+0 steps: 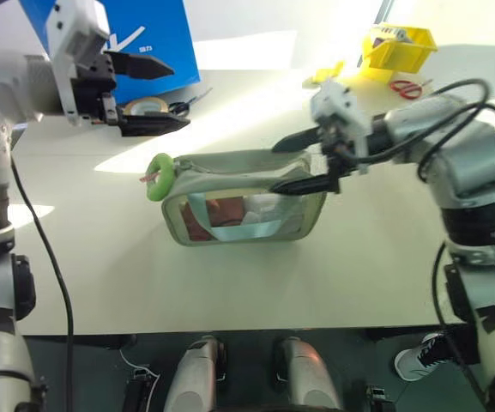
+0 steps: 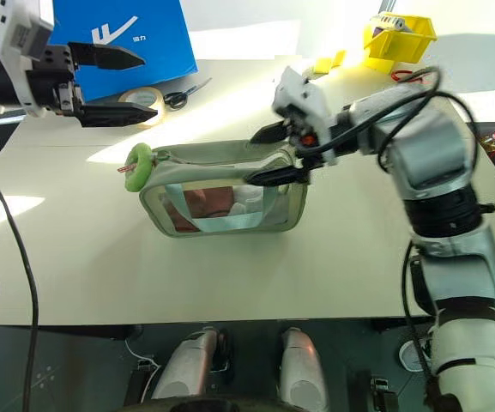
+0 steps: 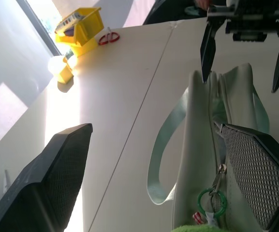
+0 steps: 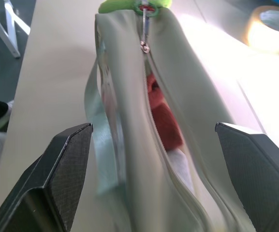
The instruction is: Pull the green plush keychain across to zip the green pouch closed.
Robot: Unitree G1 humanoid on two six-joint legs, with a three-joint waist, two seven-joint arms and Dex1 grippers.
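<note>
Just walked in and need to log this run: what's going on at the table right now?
A two-armed humanoid robot is working on a boxy pale sage-green fabric pouch with clear sides, lying on the white table. The pouch's zipper is unzipped, with red and white items showing through the gap. The small lime-green fuzzy ring keychain hangs at the pouch's end on the robot's left. The right gripper is open at the opposite end, holding nothing. The left gripper hovers open above and beyond the keychain.

sunlight falls in bright patches across the pale table [image 1: 256, 283], dark floor [image 2: 67, 360] below its near edge.
</note>
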